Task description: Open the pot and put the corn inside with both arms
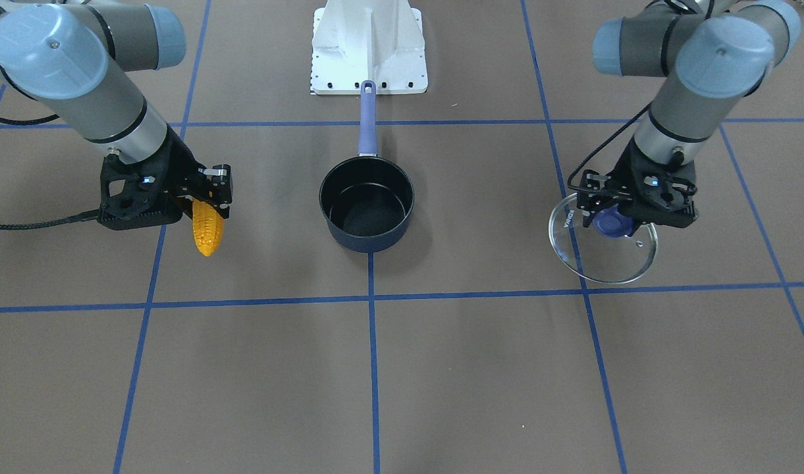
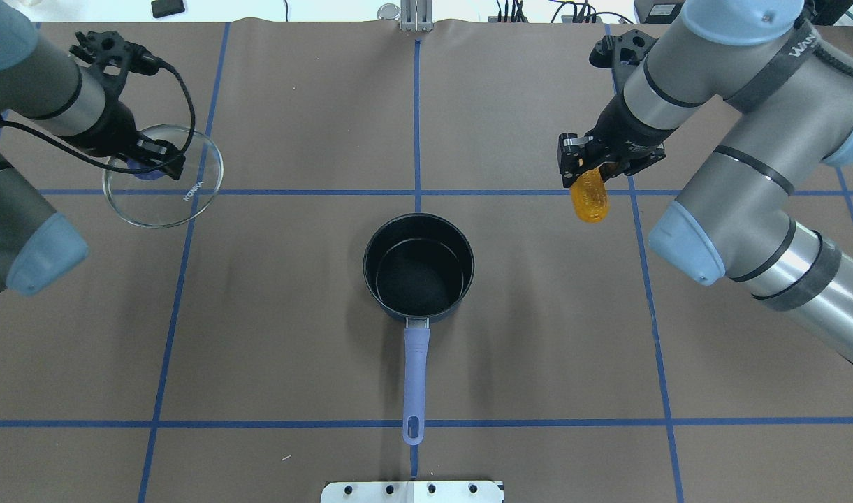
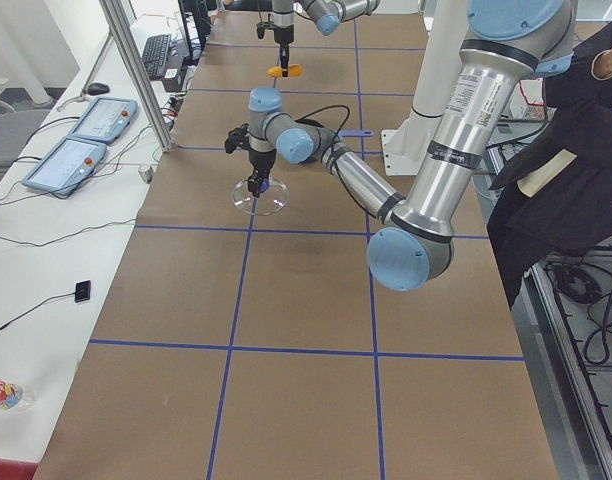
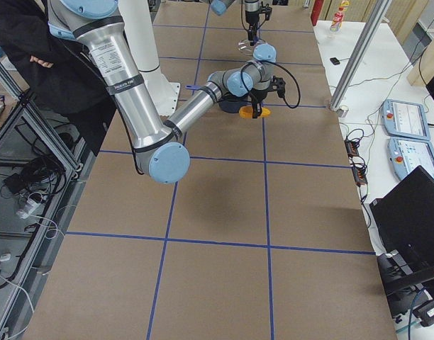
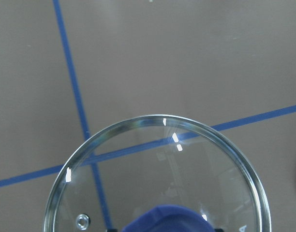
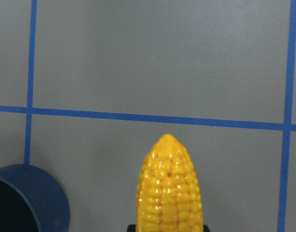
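Corn [image 1: 207,234]: clamped around its middle in the right tool [image 1: 209,203], which is closed on the cob. The tapered tip points sideways and seems clear of the counter [image 1: 375,382]. It hangs out toward the counter's right-hand edge, well apart from the pot.

Pot [image 1: 369,243]: mid-counter, mouth open, dark inside, nothing in it. Its lilac handle [image 1: 367,118] points at the robot-side edge.

Glass lid [image 1: 616,266]: off the pot, out toward the left-hand edge. The left tool [image 1: 614,220] is closed on the lid's blue knob [image 1: 606,228]. The lid hangs clear of the counter.

Judgement: the opening step looks done, and the step in hand is carrying the corn to the pot. The next move calls for the right arm to travel inward to mid-counter, with the cob's tip kept above the rim until it sits over the mouth. Then it should lower and release. The level pose should suit the drop. The left arm need only keep the lid aside.
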